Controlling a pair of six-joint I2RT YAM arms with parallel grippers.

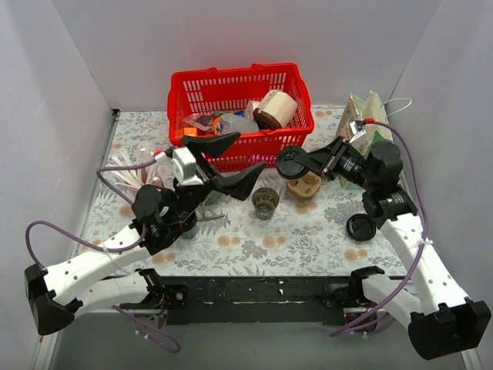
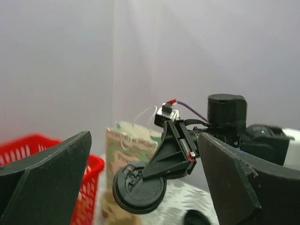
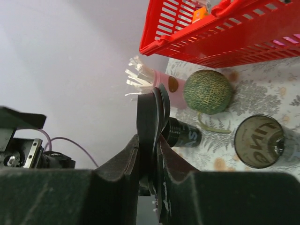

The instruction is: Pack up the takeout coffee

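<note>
Packing of the takeout coffee, early stage. The right gripper (image 1: 302,160) had its jaws closed narrowly on the rim of a black lid (image 3: 149,117), held edge-on above the middle of the desk (image 1: 254,247). The left gripper (image 1: 250,151) hung beside it with jaws spread wide and nothing between them, pointing toward the lid. The cup (image 1: 266,200) stood upright and uncovered on the desk, in front of the red basket (image 1: 231,75), a little below and to the left of the raised lid and touching neither gripper. By this reading no step was complete. The lid had yet to be seated on the cup, and the closed cup had yet to be carried to the paper bag (image 1: 366,119), which stood upright at the far right and well apart from the cup. The bag's contents could not be seen. A second lid (image 1: 360,227) lay flat on the desk near the right arm. A brown object (image 1: 303,187), too unclear to name, sat just beside the cup under the right gripper and could crowd the descent. In the right wrist view a green melon (image 3: 207,92), a black cylinder (image 3: 183,133) and a pink tube with a white fringe (image 3: 150,79) lay near the basket. The left gripper stood high enough above the cup not to obstruct the lid's approach.
</note>
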